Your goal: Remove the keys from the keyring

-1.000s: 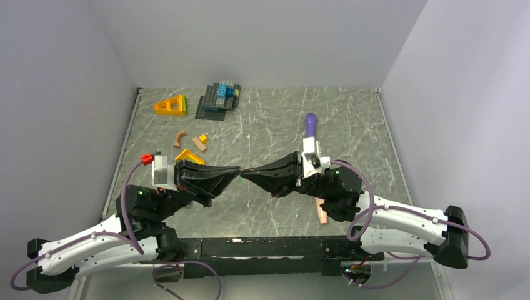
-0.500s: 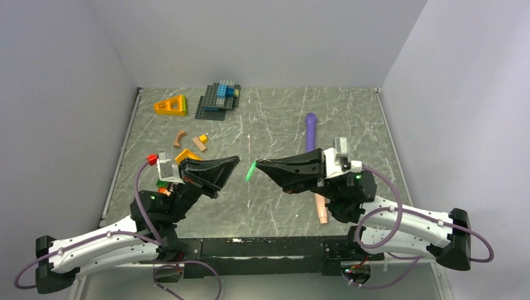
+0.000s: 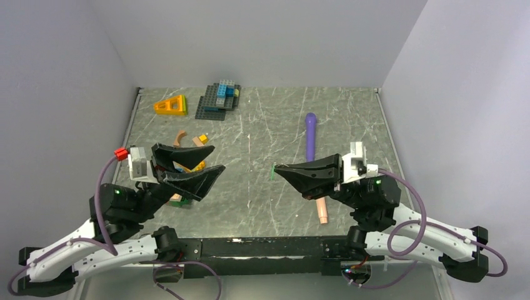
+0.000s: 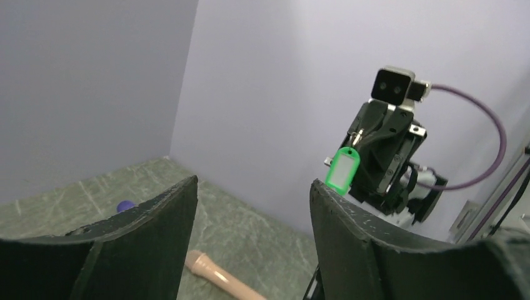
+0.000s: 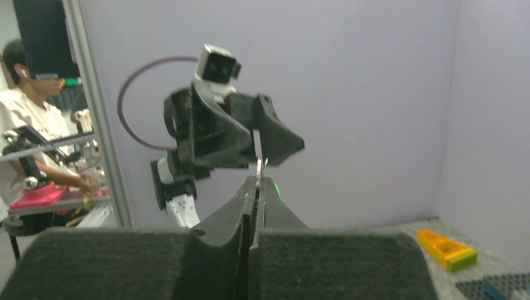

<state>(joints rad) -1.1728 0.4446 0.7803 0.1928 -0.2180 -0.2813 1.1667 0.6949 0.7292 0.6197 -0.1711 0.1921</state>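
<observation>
Currently: right gripper [image 3: 277, 167] is clamped tight at its tip and held up above the bench [image 3: 262, 122], near the middle. The green key [image 4: 342, 172] tag dangles from those fingers, clear of the bench. The right wrist view shows a thin sliver of metal [image 5: 259, 166] pinched between the tips; keyring or key shank, cannot tell which. Left gripper [image 3: 217, 159] is well apart from it, raised over the loose toy bricks [image 3: 187, 165], fingers wide, nothing between them. Brass-coloured key: not found in any view, too small or hidden.

Judgement: the step in hand is the separation itself, with the arms parted and the green key tag on the right side. Whether that tag is off the keyring cannot be settled from here. The next move likely calls for the left fingers to line up with the hanging piece and narrow onto the metal just beside the right tips without knocking the green tag. Then pull or twist apart.
</observation>
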